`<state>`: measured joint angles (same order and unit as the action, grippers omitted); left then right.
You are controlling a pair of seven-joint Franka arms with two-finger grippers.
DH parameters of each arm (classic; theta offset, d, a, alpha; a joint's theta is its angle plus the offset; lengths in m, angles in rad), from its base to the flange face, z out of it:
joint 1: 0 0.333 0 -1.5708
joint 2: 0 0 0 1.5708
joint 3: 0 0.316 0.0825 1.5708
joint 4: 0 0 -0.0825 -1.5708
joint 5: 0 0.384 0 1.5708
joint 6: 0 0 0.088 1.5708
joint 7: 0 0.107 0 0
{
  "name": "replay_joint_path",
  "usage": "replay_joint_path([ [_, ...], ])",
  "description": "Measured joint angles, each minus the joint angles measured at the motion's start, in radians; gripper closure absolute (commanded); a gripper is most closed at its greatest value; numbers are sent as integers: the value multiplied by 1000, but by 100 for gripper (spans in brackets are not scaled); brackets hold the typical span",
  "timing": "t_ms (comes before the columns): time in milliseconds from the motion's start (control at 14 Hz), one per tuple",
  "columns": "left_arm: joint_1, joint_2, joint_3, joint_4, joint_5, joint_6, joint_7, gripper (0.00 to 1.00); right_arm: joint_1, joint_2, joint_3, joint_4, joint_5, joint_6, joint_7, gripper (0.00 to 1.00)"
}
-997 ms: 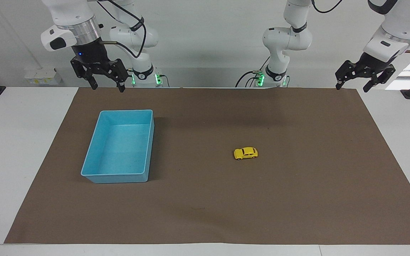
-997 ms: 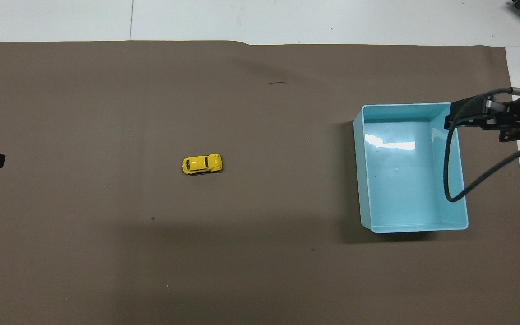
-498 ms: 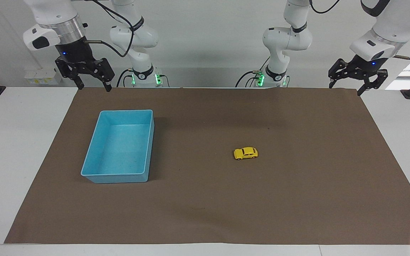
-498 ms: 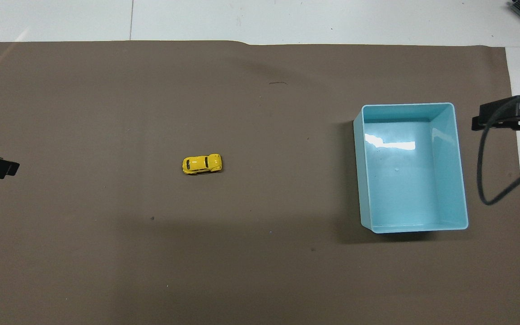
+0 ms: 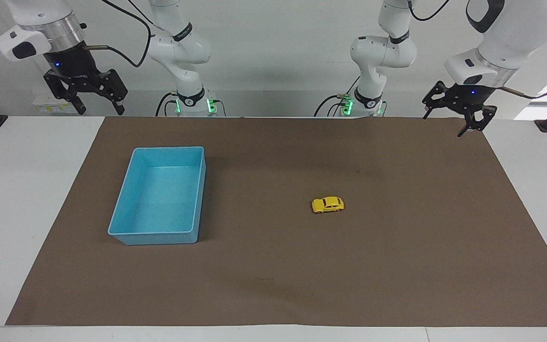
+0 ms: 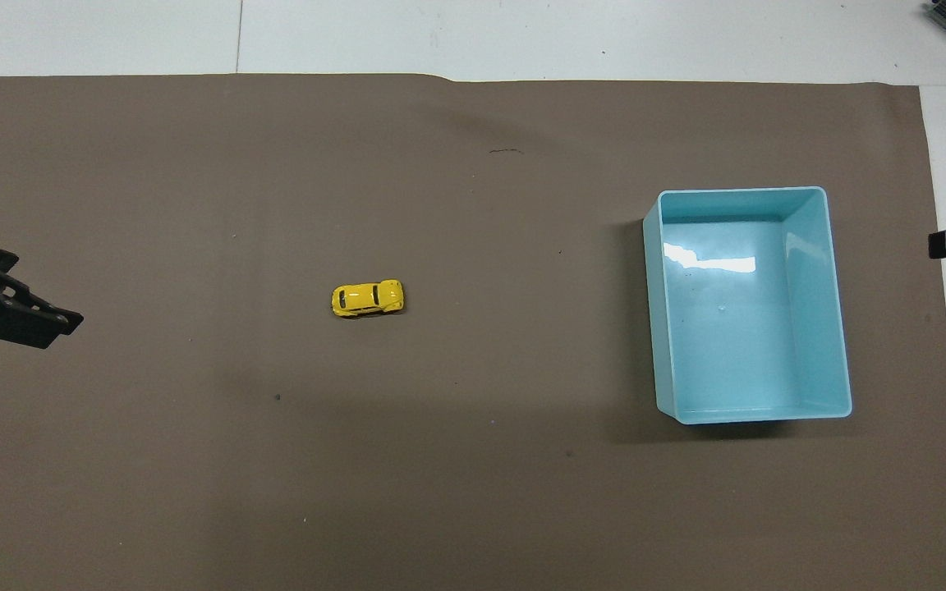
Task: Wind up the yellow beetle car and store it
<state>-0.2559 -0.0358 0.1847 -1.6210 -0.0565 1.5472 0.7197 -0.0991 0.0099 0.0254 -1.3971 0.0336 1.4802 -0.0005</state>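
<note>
Rounded glossy yellow beetle car (image 5: 327, 205)

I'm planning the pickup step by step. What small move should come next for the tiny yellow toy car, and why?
Probably the left gripper should move out over the small yellow beetle car. The car sits untouched on the brown mat, apart from the empty light-blue plastic bin and toward the left arm's end. Both grippers hang open and high; the right gripper is over the table's edge.
</note>
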Motion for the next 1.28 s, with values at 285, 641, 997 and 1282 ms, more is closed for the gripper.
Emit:
replay_joint_path([
  [285, -16, 19, -1, -64, -39, 104, 184, 0, 34, -2, 8, 0, 1, -1, 0, 0],
  [641, -50, 76, -1, -130, -71, 258, 416, 0, 61, -2, 9, -1, 1, -6, 43, 0],
  [997, -169, 206, -3, -154, -73, 419, 462, 0, 67, -1, -1, -1, 1, -18, 43, 0],
  [1282, -273, 300, -3, -177, -73, 585, 463, 0, 197, -1, -104, -1, 0, -34, 46, 0],
])
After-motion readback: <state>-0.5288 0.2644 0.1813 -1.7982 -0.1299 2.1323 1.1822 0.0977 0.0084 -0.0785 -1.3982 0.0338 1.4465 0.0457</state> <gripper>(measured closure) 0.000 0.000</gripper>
